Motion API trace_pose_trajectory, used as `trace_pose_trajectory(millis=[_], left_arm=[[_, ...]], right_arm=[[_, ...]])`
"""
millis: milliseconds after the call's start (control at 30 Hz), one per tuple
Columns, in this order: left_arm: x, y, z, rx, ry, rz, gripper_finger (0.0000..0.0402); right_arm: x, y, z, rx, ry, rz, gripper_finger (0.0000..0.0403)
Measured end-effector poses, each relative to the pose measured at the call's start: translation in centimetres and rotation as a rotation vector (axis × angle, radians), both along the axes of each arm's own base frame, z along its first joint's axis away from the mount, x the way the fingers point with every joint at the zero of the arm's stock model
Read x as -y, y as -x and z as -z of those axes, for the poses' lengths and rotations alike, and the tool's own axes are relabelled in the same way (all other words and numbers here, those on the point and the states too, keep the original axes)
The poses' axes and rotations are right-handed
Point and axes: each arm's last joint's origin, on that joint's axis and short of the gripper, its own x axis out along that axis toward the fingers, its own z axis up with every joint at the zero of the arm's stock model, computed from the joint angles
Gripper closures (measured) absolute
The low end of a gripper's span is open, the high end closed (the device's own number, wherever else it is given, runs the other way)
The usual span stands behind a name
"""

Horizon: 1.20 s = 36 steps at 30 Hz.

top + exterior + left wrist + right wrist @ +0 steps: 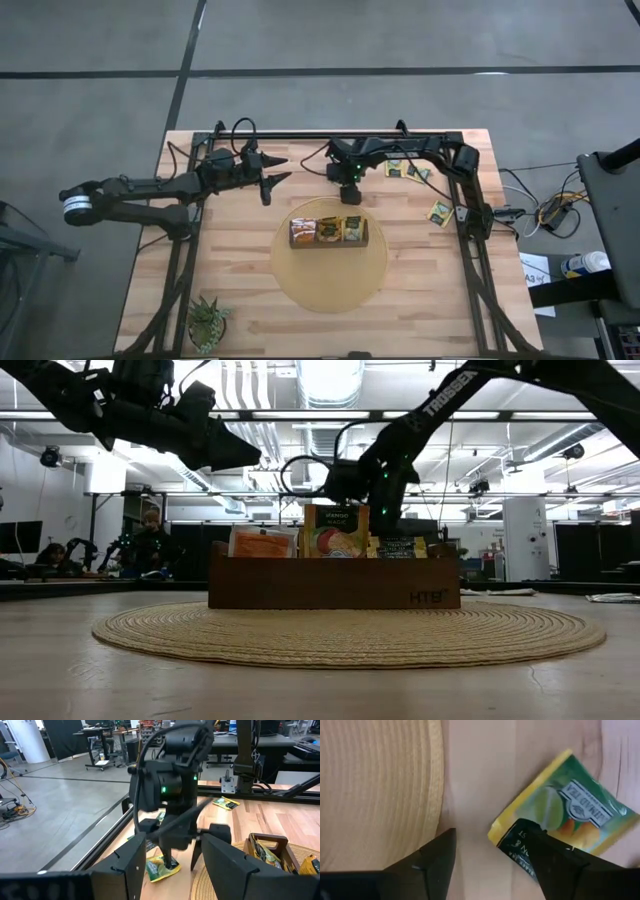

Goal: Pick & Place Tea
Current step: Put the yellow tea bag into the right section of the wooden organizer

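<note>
My right gripper (350, 196) (495, 865) points down, open, just beyond the far rim of the round woven mat (330, 285). Below it a green-and-yellow tea sachet (570, 805) (159, 869) lies flat on the wood. One finger (555, 865) stands over the sachet's corner and the other (437, 860) over bare wood by the mat. The dark wooden box (328, 243) (335, 582) sits on the mat with sachets standing in it. My left gripper (283, 170) (225, 450) hovers open, left of the right one and raised. My right gripper comes at the sachet from above, pointing down, with one fingertip (170, 861) over the sachet's corner (507, 832). The sachet lies flat on the table. I cannot tell whether the fingertip touches it.
More loose sachets lie on the wood toward the far right (405, 170) and right (440, 211). A small spiky plant (207, 322) stands at the near left corner. Black frame rails (470, 235) run along the table's sides and far edge.
</note>
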Motion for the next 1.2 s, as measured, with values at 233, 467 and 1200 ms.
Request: trace_pose_trajectory(millis=[233, 467, 1200], left_arm=[[0.0, 0.0, 0.0, 0.0, 0.0, -0.001, 0.0216], [0.0, 0.0, 0.0, -0.001, 0.003, -0.001, 0.0216], [-0.1, -0.1, -0.8, 0.107, 0.266, 0.113, 0.0216]], right_arm=[[-0.2, -0.2, 1.6, -0.074, 0.061, 0.013, 0.0254], [0.1, -0.4, 0.0, -0.041, 0.107, 0.02, 0.0387], [-12.5, -0.4, -15.3, 0.115, 0.798, -0.697, 0.0395]])
